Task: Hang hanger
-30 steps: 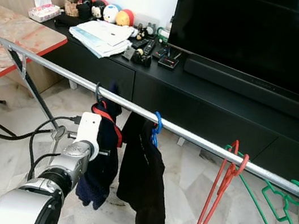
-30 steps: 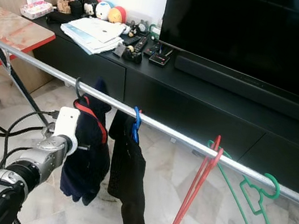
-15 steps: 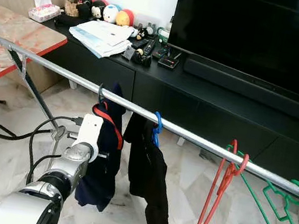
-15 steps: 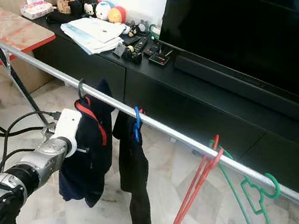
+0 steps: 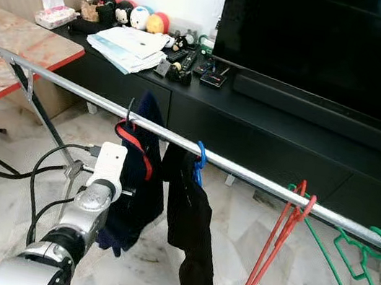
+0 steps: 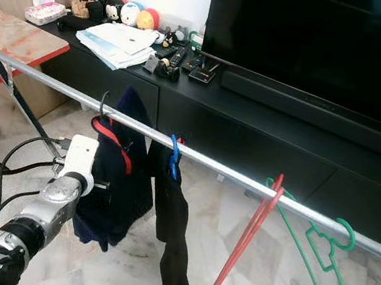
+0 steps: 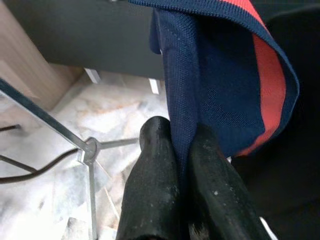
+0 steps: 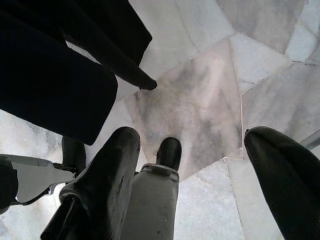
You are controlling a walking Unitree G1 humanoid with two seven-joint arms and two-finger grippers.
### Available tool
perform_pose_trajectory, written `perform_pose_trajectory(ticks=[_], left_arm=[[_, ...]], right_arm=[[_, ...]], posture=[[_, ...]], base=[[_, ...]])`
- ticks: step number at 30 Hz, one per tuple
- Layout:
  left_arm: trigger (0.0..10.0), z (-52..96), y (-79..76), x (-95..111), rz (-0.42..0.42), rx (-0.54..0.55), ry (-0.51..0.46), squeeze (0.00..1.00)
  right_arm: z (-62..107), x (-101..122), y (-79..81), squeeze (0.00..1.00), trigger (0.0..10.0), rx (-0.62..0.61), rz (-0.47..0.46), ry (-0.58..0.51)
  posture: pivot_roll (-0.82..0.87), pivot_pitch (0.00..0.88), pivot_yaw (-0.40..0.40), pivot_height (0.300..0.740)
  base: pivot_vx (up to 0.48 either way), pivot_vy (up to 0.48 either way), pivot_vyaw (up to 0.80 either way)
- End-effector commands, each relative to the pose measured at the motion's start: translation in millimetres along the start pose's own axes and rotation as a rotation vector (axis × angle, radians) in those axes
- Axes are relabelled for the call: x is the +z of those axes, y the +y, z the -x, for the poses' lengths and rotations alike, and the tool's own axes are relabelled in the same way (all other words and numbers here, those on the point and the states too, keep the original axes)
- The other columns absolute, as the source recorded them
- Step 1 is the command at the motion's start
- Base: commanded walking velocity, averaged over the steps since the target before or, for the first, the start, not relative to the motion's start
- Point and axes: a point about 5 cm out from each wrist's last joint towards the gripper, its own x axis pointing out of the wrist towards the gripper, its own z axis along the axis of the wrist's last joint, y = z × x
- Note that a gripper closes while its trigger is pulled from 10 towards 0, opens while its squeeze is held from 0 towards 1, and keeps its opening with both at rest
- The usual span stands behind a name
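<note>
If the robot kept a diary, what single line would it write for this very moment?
task: hang hanger | left claw: shut on navy red-striped garment | garment's hanger hook: at silver metal rail | right claw: open, idle, low

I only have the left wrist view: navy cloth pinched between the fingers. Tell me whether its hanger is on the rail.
Observer: In the head views the navy garment has its dark hook held up at the silver rail, not hung on it yet. The left hand grips the cloth below the rail.
Operator: Report what hangs next to it.
Observer: A black garment on a blue hook hangs close beside it, on the robot's right.
Operator: Give me the right hand.
Observer: The right hand is open, held low and pointing at the marble floor.
</note>
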Motion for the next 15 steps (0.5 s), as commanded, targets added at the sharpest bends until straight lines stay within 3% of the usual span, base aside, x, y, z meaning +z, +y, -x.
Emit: perform_pose_trajectory(ticks=[1, 7, 8, 10, 11, 15], left_arm=[[0.0, -0.4, 4.6, 8.9, 0.001, 0.028, -0.062, 0.0], [0.0, 17.5, 9.6, -10.6, -0.019, 0.041, -0.083, 0.0], [2.1, 24.9, 12.2, -18.4, -0.059, 0.037, -0.077, 0.0], [2.1, 26.7, 12.8, -20.2, -0.071, 0.036, -0.075, 0.0], [10.0, 37.3, 16.6, -32.1, -0.076, 0.036, -0.059, 0.0], [10.0, 51.4, 20.3, -44.6, -0.062, 0.045, -0.046, 0.0]], right_arm=[[0.5, -3.3, 0.5, 0.0, 10.0, 0.0, -0.011, 0.006], [0.4, -3.1, 0.7, 0.0, 10.0, -0.001, -0.016, 0.005], [0.4, -3.1, 0.7, 0.0, 10.0, -0.001, -0.015, 0.006], [0.4, -3.1, 0.6, 0.0, 10.0, -0.001, -0.015, 0.006], [0.4, -3.0, 0.5, 0.0, 10.0, 0.001, -0.012, 0.007], [0.4, -2.8, 0.3, 0.0, 10.0, 0.002, -0.01, 0.007]], posture=[[-0.01, 0.08, 0.02, 0.74], [-0.01, 0.077, 0.025, 0.74], [0.0, 0.076, 0.025, 0.74], [0.0, 0.076, 0.025, 0.74], [0.01, 0.073, 0.025, 0.74], [0.01, 0.072, 0.025, 0.74]], base=[[0.0, 0.0, 0.0], [0.0, 0.0, 0.0], [0.0, 0.0, 0.0], [0.0, 0.0, 0.0], [0.0, 0.0, 0.0], [0.0, 0.0, 0.0]])
